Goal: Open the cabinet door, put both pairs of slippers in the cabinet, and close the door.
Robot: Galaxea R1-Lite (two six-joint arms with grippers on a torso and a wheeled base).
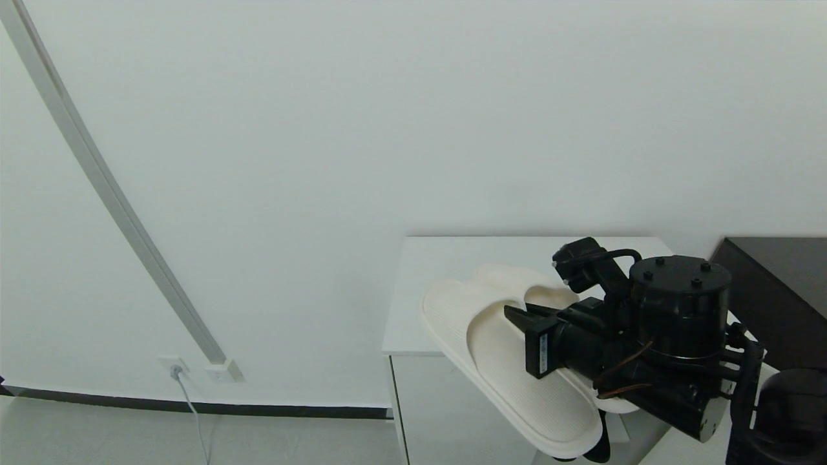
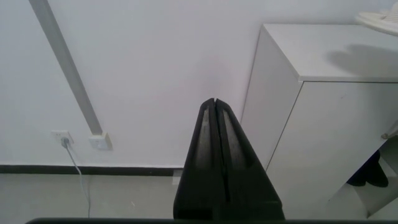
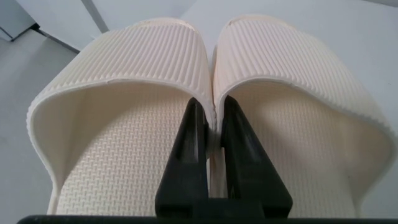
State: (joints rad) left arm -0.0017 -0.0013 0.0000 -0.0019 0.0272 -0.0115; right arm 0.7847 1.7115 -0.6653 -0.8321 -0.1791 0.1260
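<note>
The white, flat-panelled cabinet [image 1: 446, 258] stands against a plain white wall, its smooth matte top ending in a straight, sharp front edge with the front panel dropping below it. On the robot's left side of it the pale floor runs on along the wall's dark skirting band. There a grey flat strip [image 1: 97, 174] slants down the wall to a white wall socket [image 1: 173, 365] with a thin cable hanging from it. To the robot's right a dark, square-cornered tabletop [image 1: 775, 278] stands close beside the cabinet. The pair of cream ribbed foam slippers [image 1: 517, 387] hangs tilted in the air: the toes are over the cabinet top, and the heels slope down past its front edge. Whether the toes touch the top cannot be told. The right gripper [image 1: 517, 315] has its two black wedge fingers clamped on the slippers' two inner strap walls, pressed side by side. The straps show fine ridges and the footbeds a herringbone grain. The left gripper [image 2: 215, 101] hangs off the cabinet's left side, its fingers pressed together on nothing. Low at the cabinet's front a dark shape [image 2: 368, 175] lies in a shaded opening, too small to tell.
</note>
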